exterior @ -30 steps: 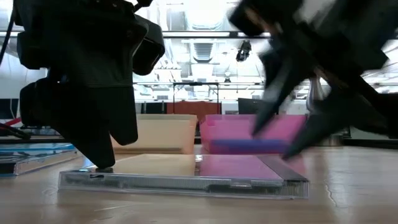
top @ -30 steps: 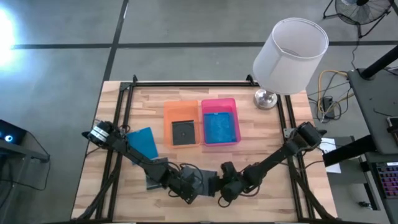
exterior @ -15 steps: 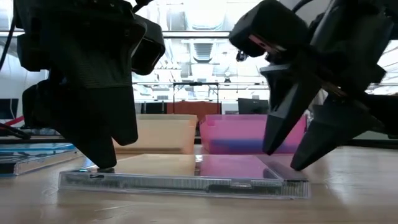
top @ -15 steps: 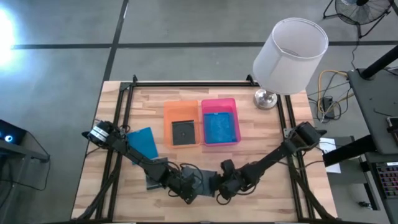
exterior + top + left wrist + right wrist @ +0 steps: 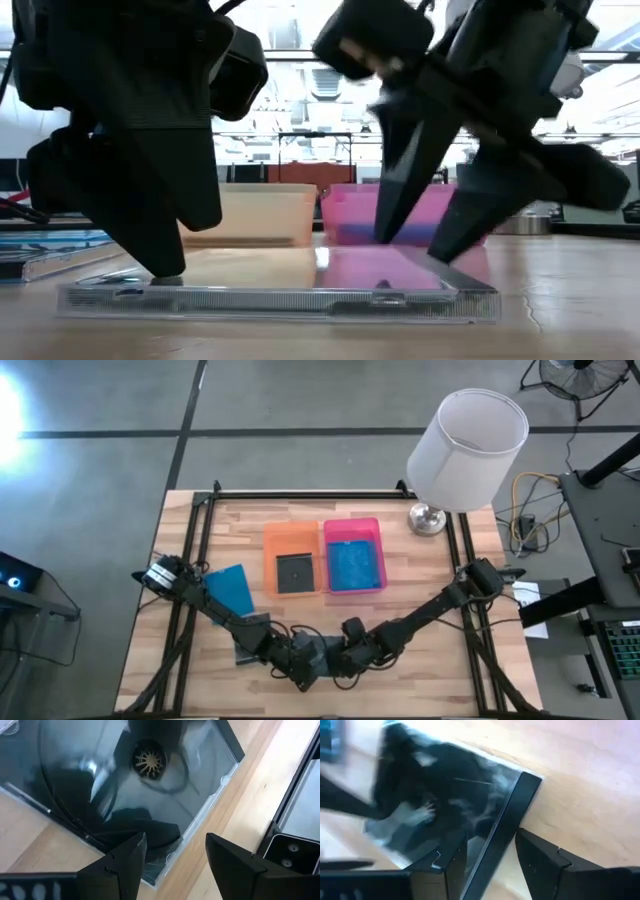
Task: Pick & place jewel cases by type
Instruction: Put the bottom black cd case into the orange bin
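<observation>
Since the earlier frames the right gripper has been carried leftward along the front of the table, and its fingers are now set astride the right-hand edge of the clear jewel case; in the right wrist view the case's dark spine is seen between the two spread fingers, not visibly clamped.

The clear jewel case is laid flat at the table's front edge, well apart from the pink tray and nearer the camera side. A disc hub is shown through its lid.

The left gripper is held over the case's left part, its fingers spread wide with one tip on the lid.

A blue jewel case is lying to the left of the pink tray, beyond the orange tray. A dark case is held in the orange tray; blue cases are held in the pink tray.

A lamp is placed to the right of the pink tray, at the far corner.
</observation>
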Robot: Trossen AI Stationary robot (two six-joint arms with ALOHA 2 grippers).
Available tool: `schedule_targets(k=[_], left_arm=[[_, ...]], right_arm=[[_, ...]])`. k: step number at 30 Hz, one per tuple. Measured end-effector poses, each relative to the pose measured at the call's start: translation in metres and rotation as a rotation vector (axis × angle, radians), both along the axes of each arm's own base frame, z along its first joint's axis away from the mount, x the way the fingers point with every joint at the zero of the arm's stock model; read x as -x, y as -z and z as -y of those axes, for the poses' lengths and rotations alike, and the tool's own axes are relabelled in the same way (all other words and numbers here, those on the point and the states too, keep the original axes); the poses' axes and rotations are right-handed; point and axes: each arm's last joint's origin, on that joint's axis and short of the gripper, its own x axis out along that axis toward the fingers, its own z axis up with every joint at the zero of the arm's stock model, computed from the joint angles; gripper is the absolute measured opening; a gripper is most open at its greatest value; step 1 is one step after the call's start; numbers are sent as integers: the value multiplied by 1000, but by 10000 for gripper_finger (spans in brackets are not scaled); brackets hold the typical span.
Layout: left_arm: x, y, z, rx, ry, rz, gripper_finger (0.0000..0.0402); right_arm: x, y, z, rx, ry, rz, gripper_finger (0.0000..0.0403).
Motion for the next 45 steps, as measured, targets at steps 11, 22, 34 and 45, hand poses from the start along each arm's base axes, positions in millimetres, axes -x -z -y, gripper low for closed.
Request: schedule_targets(k=[11,22,34,45], left_arm=[[0,-1,1,-11,19,18,195],[-1,-7,7,9,33,68,195],[-3,-12,10,23,34,126,195],[-2,-13,10,24,32,129,195]], right_arm=[[-6,-20,-2,7,-71,130,160],[-3,-53,1,47,-131,235,160],[-12,-68,0,55,-114,393,160],[-12,-67,0,51,-110,393,159]])
